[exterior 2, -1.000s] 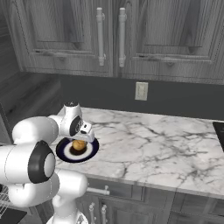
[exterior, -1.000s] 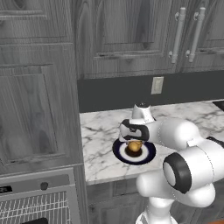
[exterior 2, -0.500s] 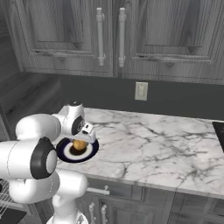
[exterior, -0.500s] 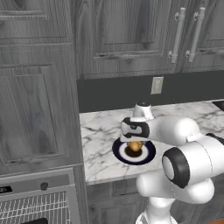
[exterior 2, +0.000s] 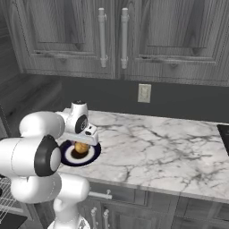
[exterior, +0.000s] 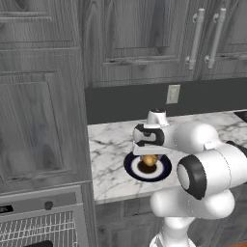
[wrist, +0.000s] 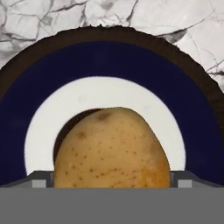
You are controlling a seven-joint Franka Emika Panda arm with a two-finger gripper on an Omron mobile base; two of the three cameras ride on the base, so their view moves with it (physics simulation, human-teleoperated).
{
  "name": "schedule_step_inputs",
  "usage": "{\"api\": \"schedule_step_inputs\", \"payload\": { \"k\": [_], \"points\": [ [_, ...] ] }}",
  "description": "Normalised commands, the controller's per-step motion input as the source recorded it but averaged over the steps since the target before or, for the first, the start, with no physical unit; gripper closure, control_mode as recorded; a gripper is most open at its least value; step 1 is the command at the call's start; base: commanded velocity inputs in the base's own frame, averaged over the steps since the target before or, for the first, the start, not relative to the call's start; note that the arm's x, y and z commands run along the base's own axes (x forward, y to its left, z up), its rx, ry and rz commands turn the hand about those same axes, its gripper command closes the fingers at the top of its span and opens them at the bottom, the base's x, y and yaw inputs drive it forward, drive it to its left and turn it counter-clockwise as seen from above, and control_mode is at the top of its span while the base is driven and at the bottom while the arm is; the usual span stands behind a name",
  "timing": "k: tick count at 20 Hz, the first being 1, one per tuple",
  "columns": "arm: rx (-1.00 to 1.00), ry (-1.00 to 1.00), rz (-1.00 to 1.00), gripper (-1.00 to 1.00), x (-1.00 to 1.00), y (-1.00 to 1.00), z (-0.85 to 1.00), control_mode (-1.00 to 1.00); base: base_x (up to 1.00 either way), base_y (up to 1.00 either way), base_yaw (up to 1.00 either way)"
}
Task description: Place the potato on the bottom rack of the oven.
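The potato (exterior: 149,159) sits at the centre of the left base view, on a dark-blue-rimmed white plate (exterior: 163,170) that lies on the marble counter (exterior: 108,144) near its front edge. In the hand view the potato (wrist: 112,148) fills the lower middle, with the plate's blue rim (wrist: 105,61) arching above it and the fingers (wrist: 40,178) showing as grey tips just beside it at either side; whether they clamp it or merely flank it cannot be told. In the right base view the gripper (exterior 2: 81,142) hangs directly over the potato (exterior 2: 80,147) at left of centre, the white arm bending around from the lower left. The oven (exterior: 41,219) occupies the lower left corner of the left base view, with its grey control strip, small dark knob and pale wire grid, below and well apart from the plate. Grey wood-grain cabinets (exterior: 144,36) span the top, and a wall outlet (exterior 2: 144,93) sits on the dark backsplash at upper centre of the right base view.
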Motion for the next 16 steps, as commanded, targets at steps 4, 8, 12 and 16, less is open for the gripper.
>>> {"api": "schedule_step_inputs", "payload": {
  "k": [4,8,12,16],
  "points": [
    [0.00,-0.05,0.00,1.00,-0.33,0.00,0.05,-1.00,0.00,0.00,0.00],
    [0.00,-0.12,0.00,1.00,-0.46,0.00,0.29,-1.00,0.00,0.00,0.00],
    [-0.06,-0.02,0.00,1.00,-0.33,0.01,0.60,-1.00,0.00,0.00,0.00],
    [-0.09,0.00,0.00,1.00,-0.29,0.19,0.87,-1.00,0.00,0.00,0.00]
  ]
}}
